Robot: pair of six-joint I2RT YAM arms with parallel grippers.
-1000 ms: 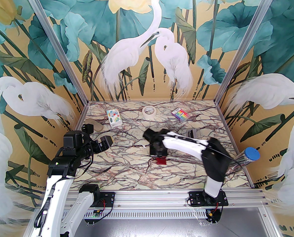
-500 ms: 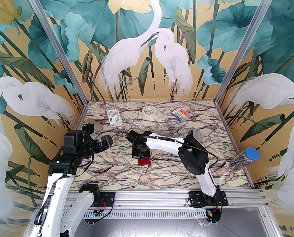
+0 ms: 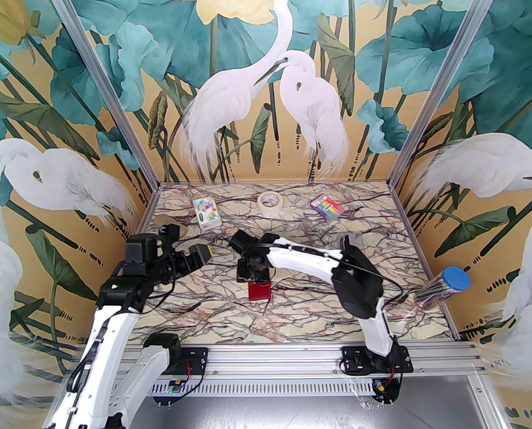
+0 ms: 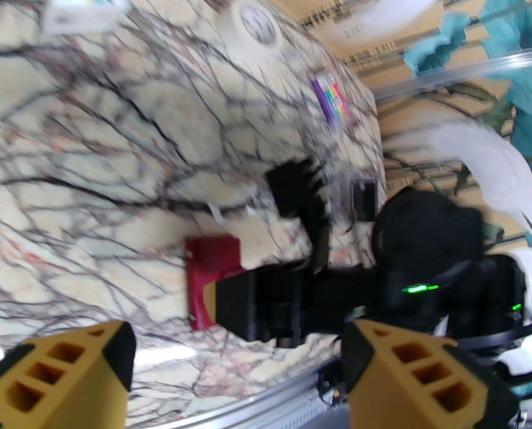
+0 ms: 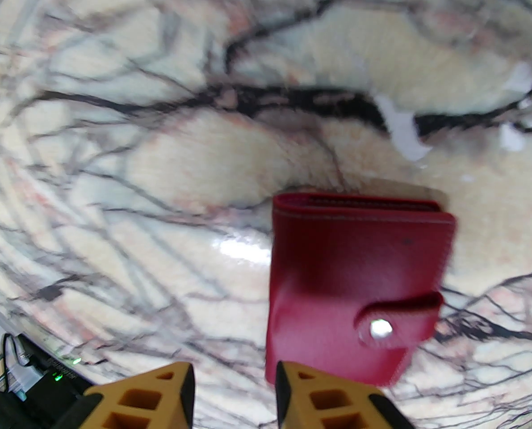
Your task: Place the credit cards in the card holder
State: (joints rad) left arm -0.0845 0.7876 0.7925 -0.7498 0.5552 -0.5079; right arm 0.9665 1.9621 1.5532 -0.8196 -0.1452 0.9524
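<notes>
Shifted left, set flat on marbled bench (image 5: 114, 172), released: small dark-red snap-tab leather card holder (image 5: 355, 284), shut. Right pincer (image 5: 234, 373) now parted; left pincer (image 4: 236, 342) wide apart, empty. Probably opening next.

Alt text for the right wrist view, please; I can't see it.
A closed dark red card holder, snap tab fastened, lies on the marble table. The right gripper is at its lower-left corner, jaws apart, nothing between them.
</notes>
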